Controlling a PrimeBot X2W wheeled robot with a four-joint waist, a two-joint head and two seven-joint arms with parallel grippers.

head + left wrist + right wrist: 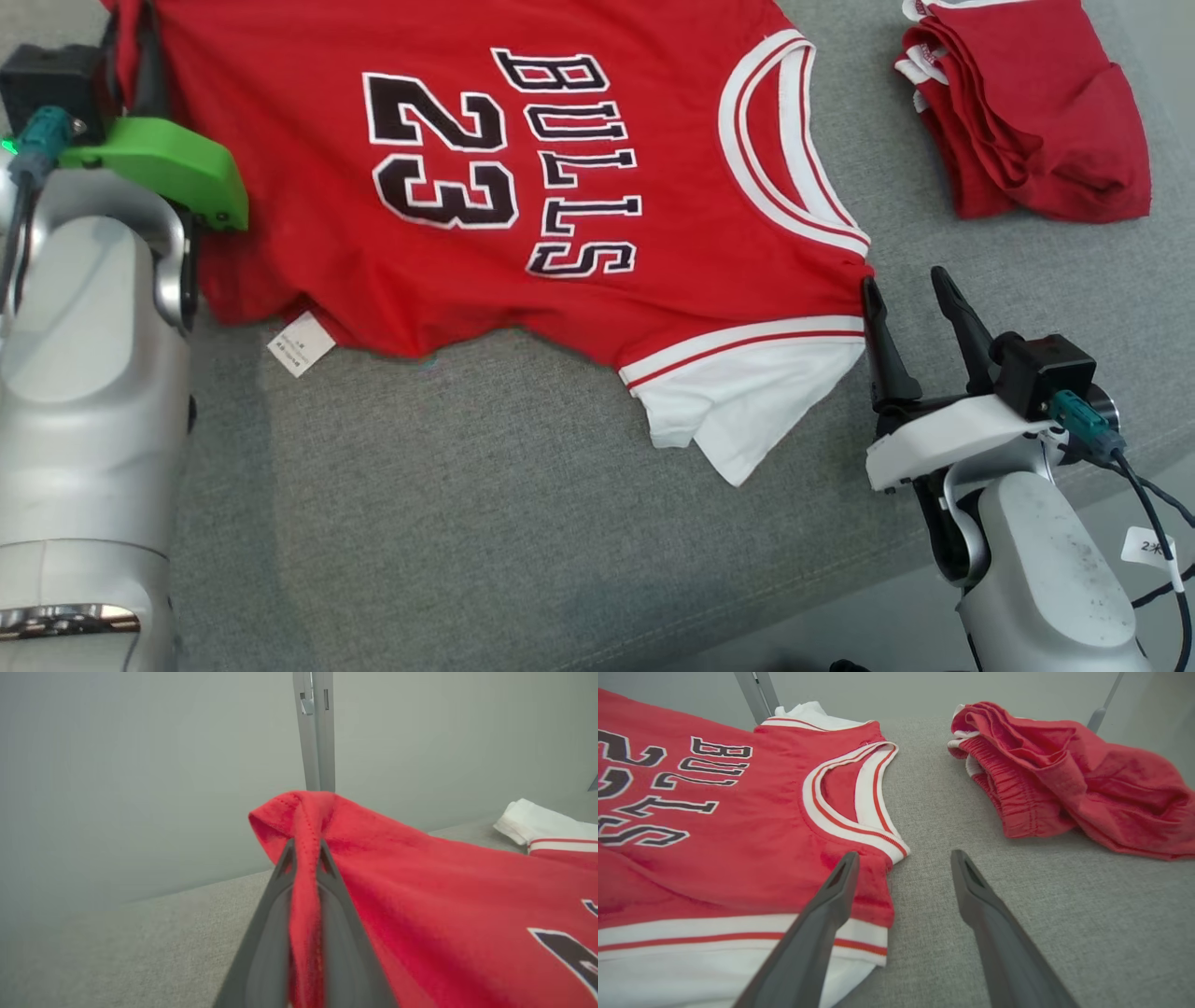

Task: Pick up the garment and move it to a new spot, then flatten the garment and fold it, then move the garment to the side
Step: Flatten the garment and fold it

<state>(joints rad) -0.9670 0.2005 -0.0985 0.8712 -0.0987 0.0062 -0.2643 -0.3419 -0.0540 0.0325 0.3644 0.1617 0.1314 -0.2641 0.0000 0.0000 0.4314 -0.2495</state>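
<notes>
The grey cushioned surface [485, 523] runs under everything. On it, from the middle of my head view up to twelve o'clock, lies the red jersey [308, 233]. It is spread front up, with black "BULLS 23" lettering, a white-and-red striped neckline towards two o'clock and a white sleeve at five o'clock. Folded red shorts [1036, 112] sit apart at two o'clock. My left forearm [84, 373] stands at nine o'clock, and my left gripper [306, 847] is clamped on a raised fold of the jersey's red edge. My right gripper [904, 280], at four o'clock, has its fingers spread just beside the shoulder. A white label [301, 343] pokes out at eight o'clock.
</notes>
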